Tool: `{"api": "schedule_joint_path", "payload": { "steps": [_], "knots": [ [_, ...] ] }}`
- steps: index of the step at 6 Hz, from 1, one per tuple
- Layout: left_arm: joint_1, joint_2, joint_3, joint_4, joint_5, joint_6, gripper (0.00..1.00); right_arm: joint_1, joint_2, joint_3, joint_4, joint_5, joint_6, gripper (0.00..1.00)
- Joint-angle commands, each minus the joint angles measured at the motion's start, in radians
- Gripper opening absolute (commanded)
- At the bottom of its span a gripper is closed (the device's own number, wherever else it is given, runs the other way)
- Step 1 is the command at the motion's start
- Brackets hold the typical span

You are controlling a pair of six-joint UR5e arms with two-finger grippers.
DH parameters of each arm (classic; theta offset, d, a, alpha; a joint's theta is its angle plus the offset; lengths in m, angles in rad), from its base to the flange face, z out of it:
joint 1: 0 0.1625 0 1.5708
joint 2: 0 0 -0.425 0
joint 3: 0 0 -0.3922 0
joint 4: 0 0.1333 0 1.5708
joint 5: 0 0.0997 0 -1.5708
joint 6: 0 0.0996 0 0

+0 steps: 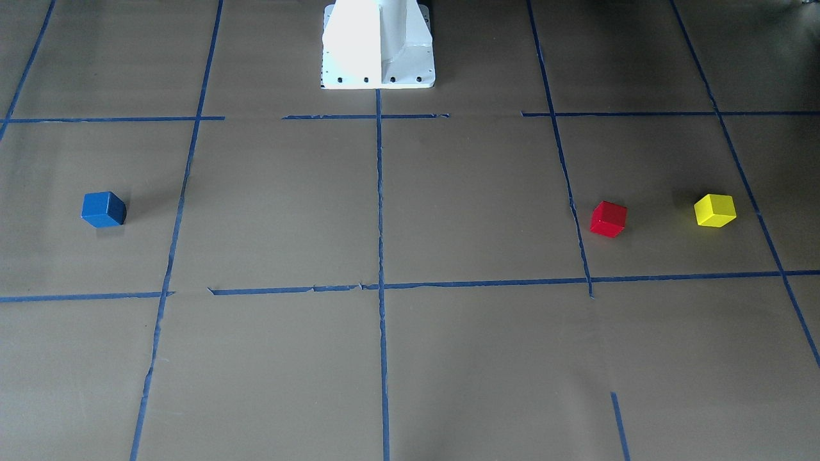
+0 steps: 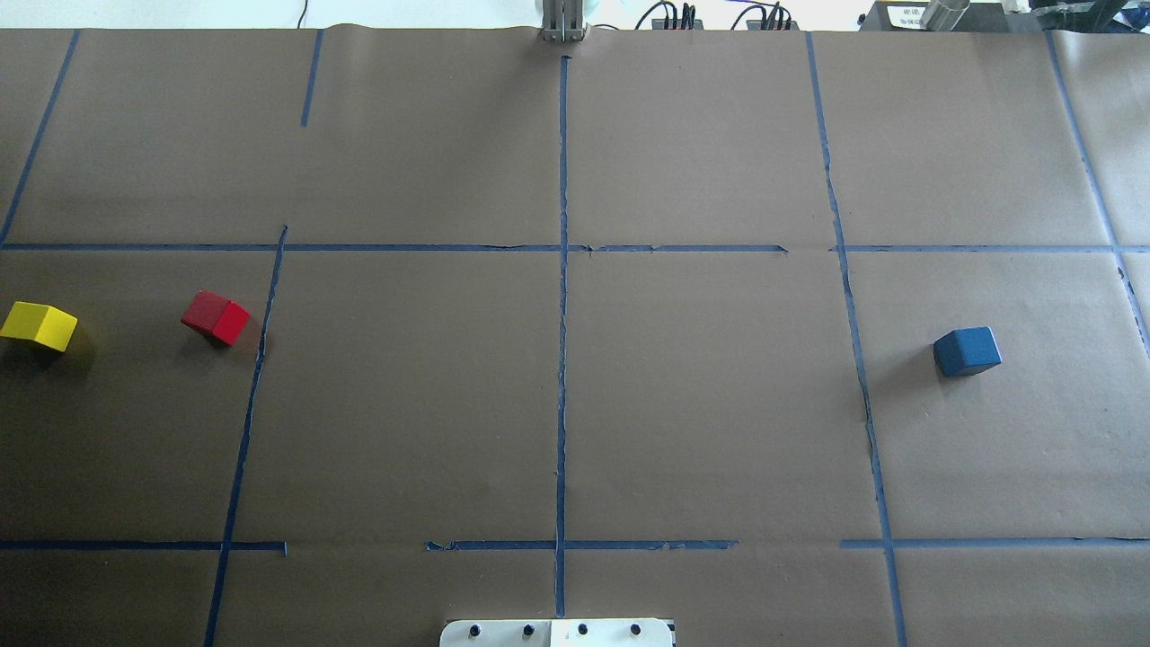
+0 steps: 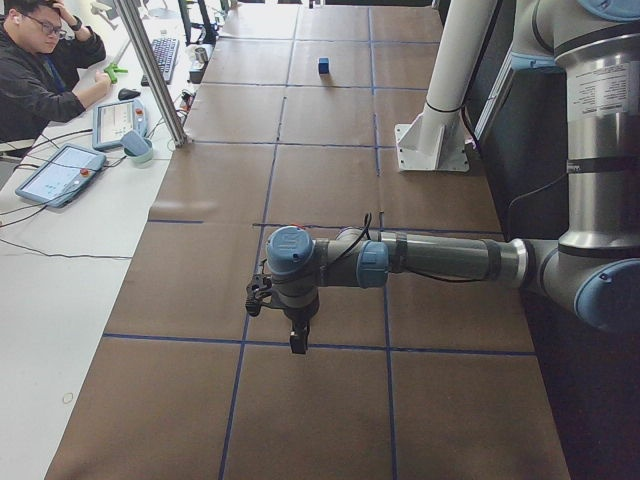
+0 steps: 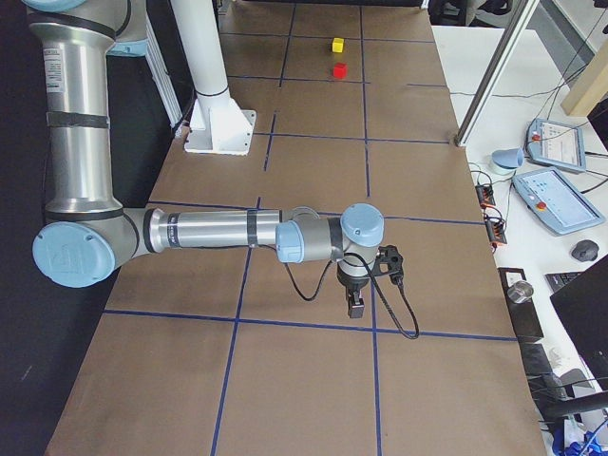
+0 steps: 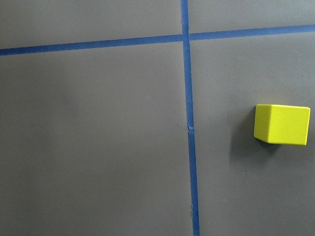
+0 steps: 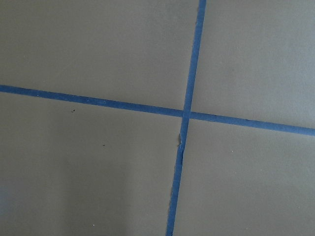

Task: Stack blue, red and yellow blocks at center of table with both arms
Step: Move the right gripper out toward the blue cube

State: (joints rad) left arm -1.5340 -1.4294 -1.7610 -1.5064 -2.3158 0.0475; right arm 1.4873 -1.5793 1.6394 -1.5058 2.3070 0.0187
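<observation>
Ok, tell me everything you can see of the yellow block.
The yellow block is a plain cube, evenly yellow and matte, with crisp edges and no visible markings. It lies flat on the brown paper at the robot's far left. The red block sits apart from it, toward the centre, on the same side of a blue tape line. Only the paper touches it.

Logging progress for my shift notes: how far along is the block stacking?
Nothing is done yet: the blue block, red block and yellow block sit apart, away from the centre of the table. Nothing is in hand: the left gripper and right gripper hover blockless. All picks and stacking remain.
</observation>
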Motion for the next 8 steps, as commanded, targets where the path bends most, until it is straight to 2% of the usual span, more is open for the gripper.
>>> {"api": "schedule_joint_path", "payload": {
  "steps": [1,2,4,5,6,8],
  "knots": [
    [0.000,-0.005,-0.001,0.000,0.000,0.000,1.00,-0.001,0.002,0.003,0.004,0.006,0.007,1.00],
    [0.002,-0.008,0.000,-0.002,0.000,0.000,1.00,-0.019,0.004,0.007,0.009,0.040,0.009,1.00],
    [0.003,-0.012,-0.001,-0.002,0.000,0.000,1.00,-0.196,0.042,0.059,0.073,0.043,0.099,1.00],
    [0.003,-0.013,-0.003,-0.003,0.000,0.000,1.00,-0.273,0.111,0.075,0.075,0.037,0.207,1.00],
    [0.003,-0.013,-0.003,-0.002,-0.002,0.000,1.00,-0.365,0.105,0.138,0.110,-0.027,0.413,1.00],
    [0.003,-0.013,-0.003,-0.002,-0.001,0.000,1.00,-0.531,-0.026,0.148,0.430,-0.180,0.675,1.00]
  ]
}}
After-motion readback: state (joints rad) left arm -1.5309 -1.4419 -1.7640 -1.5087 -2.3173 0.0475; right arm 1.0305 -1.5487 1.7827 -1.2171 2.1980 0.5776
